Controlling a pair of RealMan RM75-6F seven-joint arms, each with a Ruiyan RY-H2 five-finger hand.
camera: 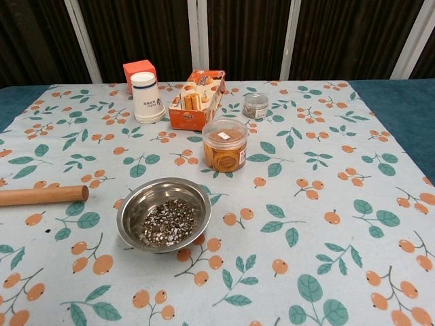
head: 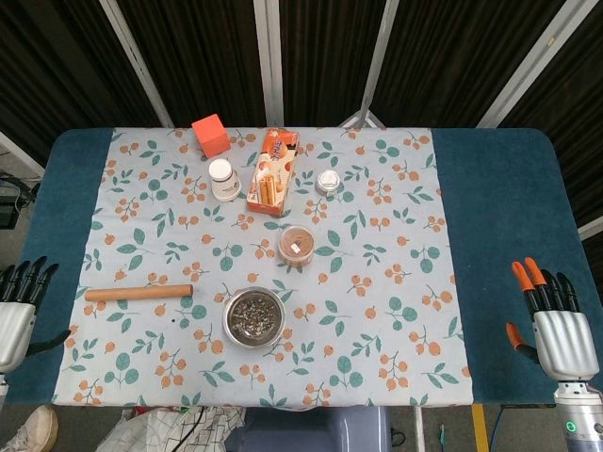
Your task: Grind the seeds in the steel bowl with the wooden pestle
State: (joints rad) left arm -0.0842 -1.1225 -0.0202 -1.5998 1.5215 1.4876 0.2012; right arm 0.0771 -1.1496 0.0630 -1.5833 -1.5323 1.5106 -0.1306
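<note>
left robot hand (head: 17, 315): mine, at the near left table edge, well left of the steel bowl. Fingers extended and apart, holding nothing. Only the head view shows it.
right robot hand (head: 558, 330): mine, at the near right table edge, well right of the steel bowl. Fingers extended, slightly spread, holding nothing. Orange fingertips. Head view only.
steel bowl (camera: 164, 214): near-centre of the floral cloth, upright, nearest thing to me on the table.
seeds (camera: 168, 223): dark and pale mixed bits, loose layer on the bowl's bottom.
wooden pestle (camera: 42, 195): lying flat on the cloth, left of the bowl, slightly farther back, apart from it. Long axis runs left-right, one end pointing toward the bowl. Neither hand touches it.
plastic jar (camera: 225, 145): just behind the bowl, a bit right. Clear, closed lid, orange-brown contents.
snack box (camera: 198, 99): behind the jar, open-top orange carton, lying angled.
paper cup (camera: 147, 97): just left of the snack box, far behind the bowl. White; upside down.
small jar (camera: 255, 106): right of the snack box, far behind the bowl, dark contents.
orange cube (camera: 139, 71): farthest back, behind the paper cup.
table (head: 499, 207): blue top, floral cloth across its middle.
</note>
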